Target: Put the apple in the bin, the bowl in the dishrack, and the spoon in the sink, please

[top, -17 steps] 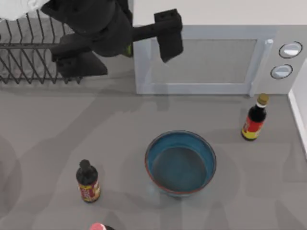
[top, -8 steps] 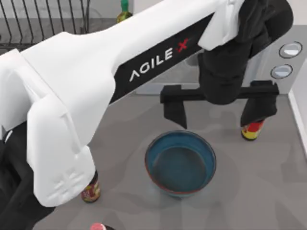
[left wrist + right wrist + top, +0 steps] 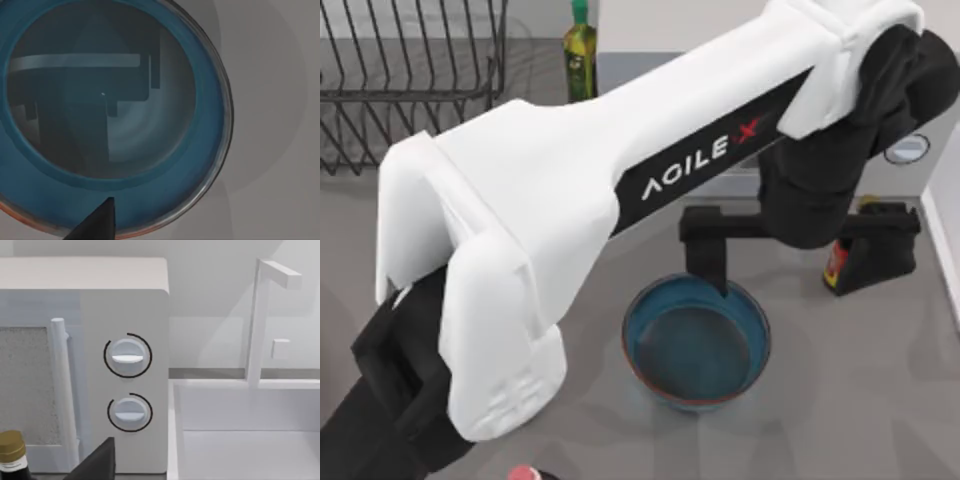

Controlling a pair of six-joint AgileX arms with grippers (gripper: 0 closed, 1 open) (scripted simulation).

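One left pincer (image 3: 800, 255) finger overlaps the bowl (image 3: 696, 342) rim — bottle (image 3: 838, 268) half-hidden.

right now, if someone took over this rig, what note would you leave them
Left gripper: open, held over the bowl's far rim, holding nothing; the left wrist view looks straight down into the bowl.
Right arm: parked, its camera facing the microwave and the sink.
Bowl: upright on the table, in front of the microwave, not yet gripped.
Dishrack: at the table's far left, nothing in it that I can see.
Apple and spoon: I cannot place them from here.
Done: nothing yet by how things lie.
Left: bowl to dishrack, apple to bin, spoon to sink.
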